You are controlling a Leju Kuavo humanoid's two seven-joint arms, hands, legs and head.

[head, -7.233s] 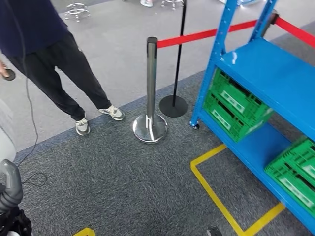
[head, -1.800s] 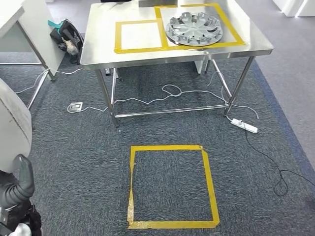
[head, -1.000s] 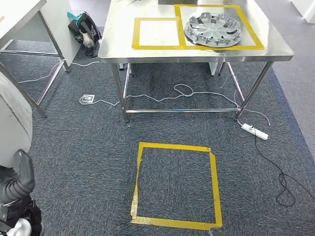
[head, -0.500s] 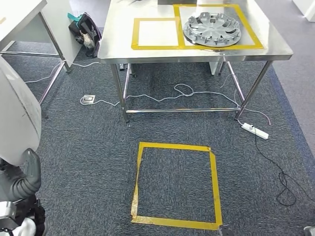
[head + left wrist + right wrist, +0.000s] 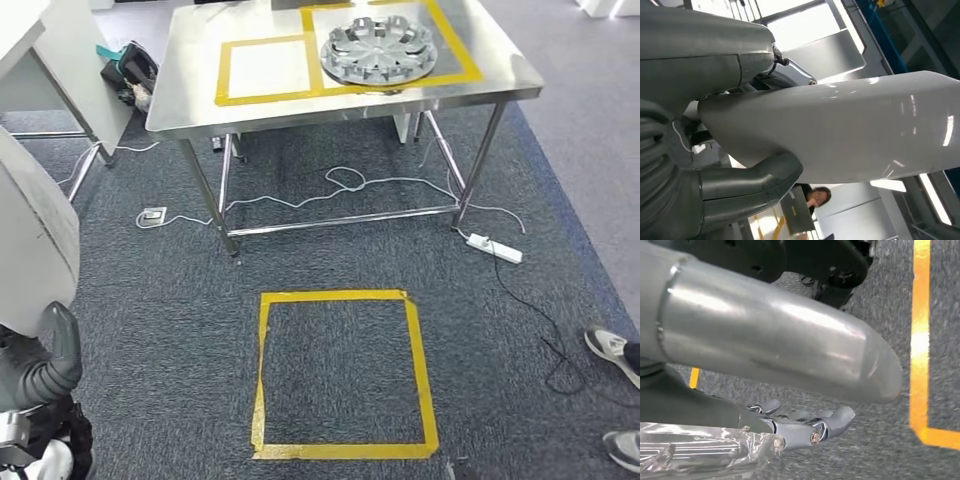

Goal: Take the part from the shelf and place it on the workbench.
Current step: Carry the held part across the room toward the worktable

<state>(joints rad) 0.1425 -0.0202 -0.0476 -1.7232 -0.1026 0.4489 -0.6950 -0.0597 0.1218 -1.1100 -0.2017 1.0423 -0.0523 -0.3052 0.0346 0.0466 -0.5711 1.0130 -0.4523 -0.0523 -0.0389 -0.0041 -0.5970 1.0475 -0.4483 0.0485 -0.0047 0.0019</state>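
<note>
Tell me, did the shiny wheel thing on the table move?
No. The wheel cover still lies inside the same yellow tape frame on the workbench. The whole picture shifted because the robot's camera moved.

1. A steel bench stands ahead, with a silver wheel cover inside a yellow taped outline.
2. A yellow tape square marks the carpet.
3. The left hand grips a pale grey part at lower left.
4. A person's shoes show at right.
</note>
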